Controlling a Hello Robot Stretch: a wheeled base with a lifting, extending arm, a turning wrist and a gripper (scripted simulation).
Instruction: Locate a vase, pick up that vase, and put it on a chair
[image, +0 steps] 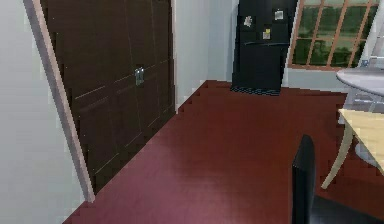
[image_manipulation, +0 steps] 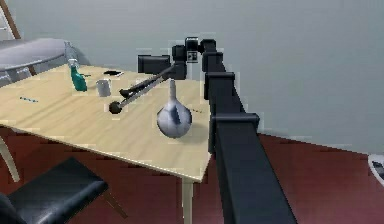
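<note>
Dark red floor (image: 200, 150) ran past a double door (image: 110, 80) to a black refrigerator (image: 262, 45) in the forward view. In the arm side view, the gripper (image_manipulation: 122, 100) showed against a light wooden table (image_manipulation: 60, 120), with the round silver vase (image_manipulation: 173, 120) close by its fingers. Whether the gripper held anything could not be told. A dark chair (image_manipulation: 55, 190) stood alongside.
</note>
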